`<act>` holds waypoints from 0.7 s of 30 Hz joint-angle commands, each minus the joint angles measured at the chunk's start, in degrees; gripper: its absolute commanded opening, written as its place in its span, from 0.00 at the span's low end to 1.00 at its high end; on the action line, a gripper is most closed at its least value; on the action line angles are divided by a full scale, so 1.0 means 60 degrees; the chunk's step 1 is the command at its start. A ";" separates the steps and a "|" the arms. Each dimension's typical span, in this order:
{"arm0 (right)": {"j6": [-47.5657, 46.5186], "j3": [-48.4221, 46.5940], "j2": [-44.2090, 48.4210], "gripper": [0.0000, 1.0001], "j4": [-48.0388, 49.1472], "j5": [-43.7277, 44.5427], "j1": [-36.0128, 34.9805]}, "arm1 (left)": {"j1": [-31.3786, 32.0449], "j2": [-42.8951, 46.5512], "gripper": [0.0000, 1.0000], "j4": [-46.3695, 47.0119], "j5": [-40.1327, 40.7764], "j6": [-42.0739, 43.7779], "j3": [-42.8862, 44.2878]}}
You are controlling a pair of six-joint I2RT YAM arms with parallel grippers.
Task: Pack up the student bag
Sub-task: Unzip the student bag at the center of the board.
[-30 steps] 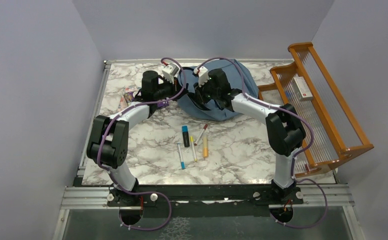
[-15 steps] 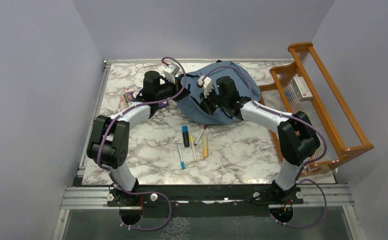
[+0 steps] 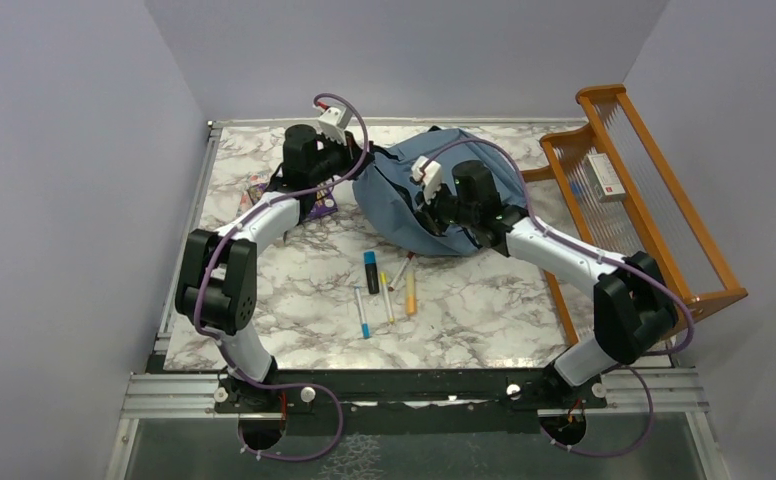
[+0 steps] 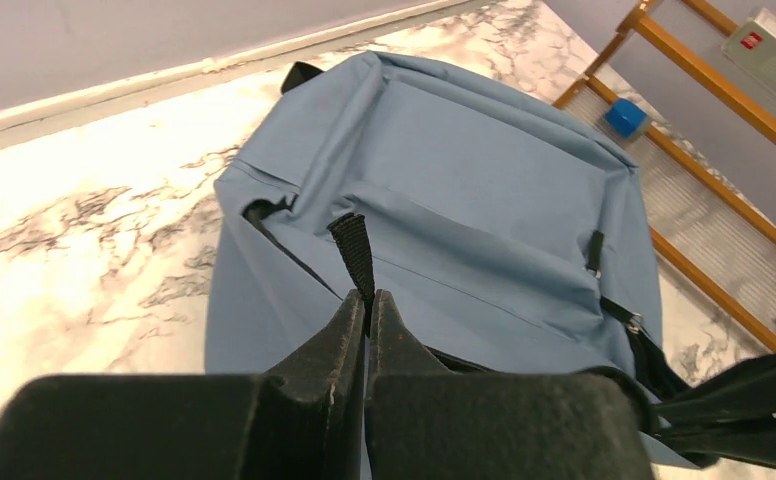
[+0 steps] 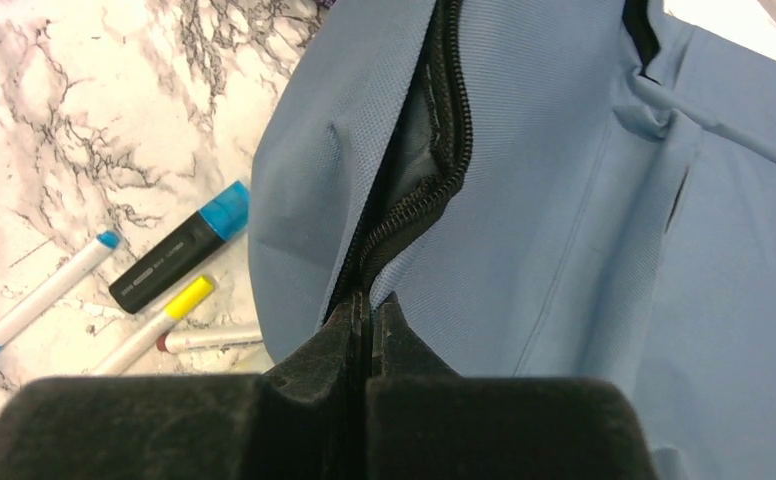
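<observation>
The student bag (image 3: 404,195) is a dusty-blue backpack lying at the back middle of the marble table. My left gripper (image 3: 357,165) is at its left end, shut on a black strap loop (image 4: 352,248) that rises taut from the fabric (image 4: 484,170). From the near right side, my right gripper (image 3: 432,208) is shut on the black zipper (image 5: 434,150), right where the teeth part. Above the jaws the zipper gapes a little and shows grey lining. The zipper pull itself is hidden between the fingers.
In front of the bag lie several pens: a black highlighter with a blue cap (image 3: 371,271), a blue-tipped white pen (image 3: 362,312), a yellow pen (image 3: 386,295), a red marker (image 3: 401,270) and an orange one (image 3: 410,293). An orange wooden rack (image 3: 654,215) holding a white box (image 3: 604,175) stands at the right. Purple packets (image 3: 316,207) lie under the left arm.
My right gripper has shut on the zipper, and its arm has swung right and toward the near edge. The left gripper has pulled the strap back and left, and the bag's left end has bulged.
</observation>
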State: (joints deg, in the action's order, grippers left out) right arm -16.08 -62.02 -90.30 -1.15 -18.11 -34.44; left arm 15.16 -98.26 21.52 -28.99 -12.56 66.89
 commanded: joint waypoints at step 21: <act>0.0469 0.2109 0.3295 0.01 -0.0591 -0.0279 -0.0047 | -0.0717 -0.3241 0.00 -0.2115 -0.0158 0.2049 0.4240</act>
State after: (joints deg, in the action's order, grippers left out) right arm -14.52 -51.68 -74.61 -1.04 -16.32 -34.41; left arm 13.45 -115.24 5.76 -31.68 -4.47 88.64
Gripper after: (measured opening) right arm 0.025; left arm 0.012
